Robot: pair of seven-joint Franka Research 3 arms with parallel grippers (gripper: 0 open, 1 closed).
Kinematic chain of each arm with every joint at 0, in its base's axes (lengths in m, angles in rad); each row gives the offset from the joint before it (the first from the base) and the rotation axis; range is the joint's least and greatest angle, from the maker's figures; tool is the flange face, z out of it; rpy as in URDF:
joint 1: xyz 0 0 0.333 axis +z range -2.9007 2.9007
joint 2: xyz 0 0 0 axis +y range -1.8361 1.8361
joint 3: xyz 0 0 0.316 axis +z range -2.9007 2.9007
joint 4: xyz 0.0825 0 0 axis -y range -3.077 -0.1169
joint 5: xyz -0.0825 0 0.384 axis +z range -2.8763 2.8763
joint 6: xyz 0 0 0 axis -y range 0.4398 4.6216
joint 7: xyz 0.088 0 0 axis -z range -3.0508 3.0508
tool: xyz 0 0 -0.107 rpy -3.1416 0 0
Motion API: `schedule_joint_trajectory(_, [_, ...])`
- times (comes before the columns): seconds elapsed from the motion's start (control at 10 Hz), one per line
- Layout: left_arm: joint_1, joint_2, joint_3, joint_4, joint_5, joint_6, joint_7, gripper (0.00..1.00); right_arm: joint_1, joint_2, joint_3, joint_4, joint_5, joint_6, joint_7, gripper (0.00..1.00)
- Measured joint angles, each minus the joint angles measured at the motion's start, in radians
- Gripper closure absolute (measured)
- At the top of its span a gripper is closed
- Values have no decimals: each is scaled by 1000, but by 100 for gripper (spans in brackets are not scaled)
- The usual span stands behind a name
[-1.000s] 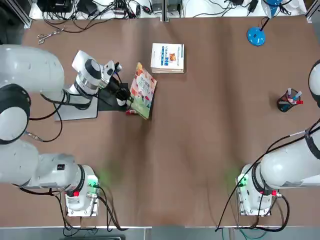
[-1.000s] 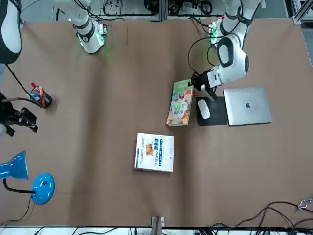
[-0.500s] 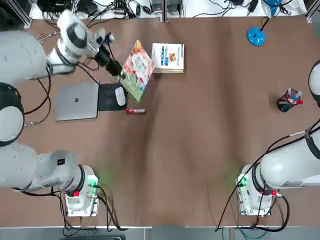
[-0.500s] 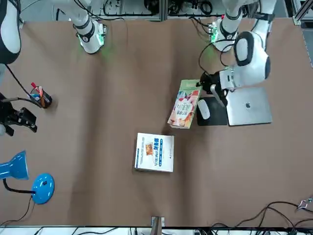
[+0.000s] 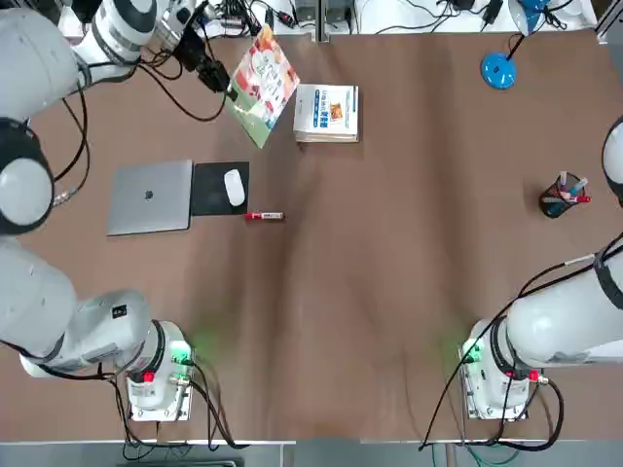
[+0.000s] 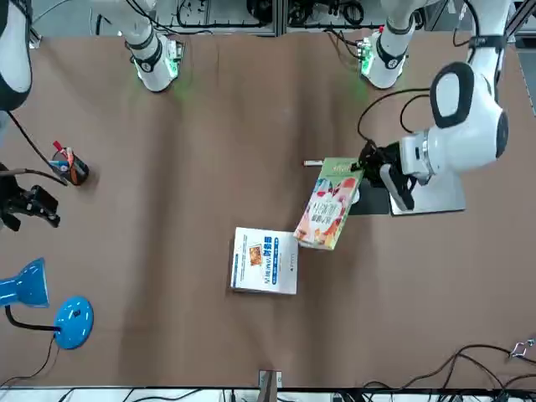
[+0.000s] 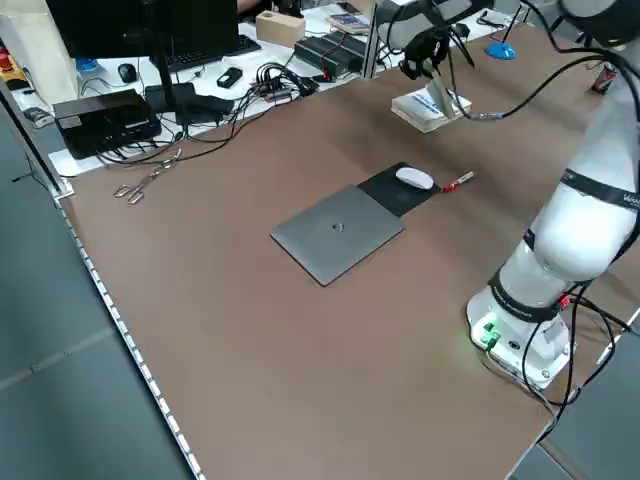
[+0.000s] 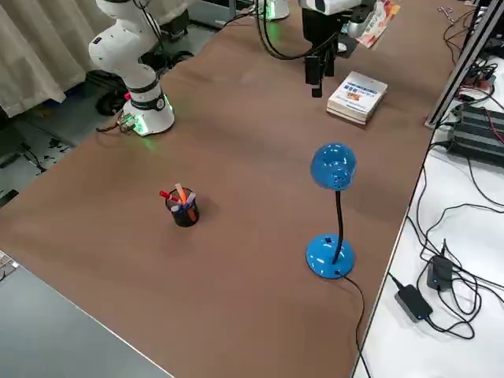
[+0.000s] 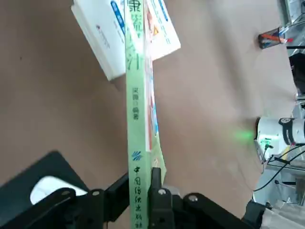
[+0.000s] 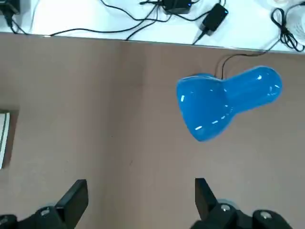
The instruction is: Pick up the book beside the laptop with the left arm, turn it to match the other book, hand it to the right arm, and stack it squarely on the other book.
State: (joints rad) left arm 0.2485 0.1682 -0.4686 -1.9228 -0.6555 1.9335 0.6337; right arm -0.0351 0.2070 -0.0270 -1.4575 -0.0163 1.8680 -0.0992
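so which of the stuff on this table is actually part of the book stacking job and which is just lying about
Part of the job:
- the book, held in the air by the left gripper
- the other book, flat on the table
- the right gripper, open, empty

Just lying about:
- laptop
- mouse on its black pad
- red marker
- blue lamp
- pen cup
- scissors

Left hand (image 6: 369, 163) — lifted book (image 6: 327, 204)

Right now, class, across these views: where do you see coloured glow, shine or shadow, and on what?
Top view: green glow on the table beside both arm bases. Right wrist view: shine on the blue lamp head. Front view: the book, raised in the left end effector, overlaps the other book.
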Motion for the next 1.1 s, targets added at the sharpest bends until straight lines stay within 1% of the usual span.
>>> schedule_joint_trajectory(0.2, [-23, 131, -1, 149, 106, 0, -5, 81, -17, 0, -1, 0, 6, -17, 45, 1])
schedule_joint_trajectory(0.5, [-86, 322, -1, 366, 243, -16, 3, 81, -12, 0, 10, 0, 9, -100, 109, 1])
schedule_joint_trajectory(0.7, [-134, 431, -1, 503, 261, -51, 76, 81, -14, 0, 9, 1, 10, -102, 113, 1])
schedule_joint_trajectory(0.9, [-193, 486, 0, 577, 267, -57, 131, 81, -15, 0, 7, 2, 10, -102, 114, 1])
schedule_joint_trajectory(1.1, [-247, 501, 7, 619, 277, -56, 181, 81, -18, 0, 5, 2, 11, -98, 114, 1])
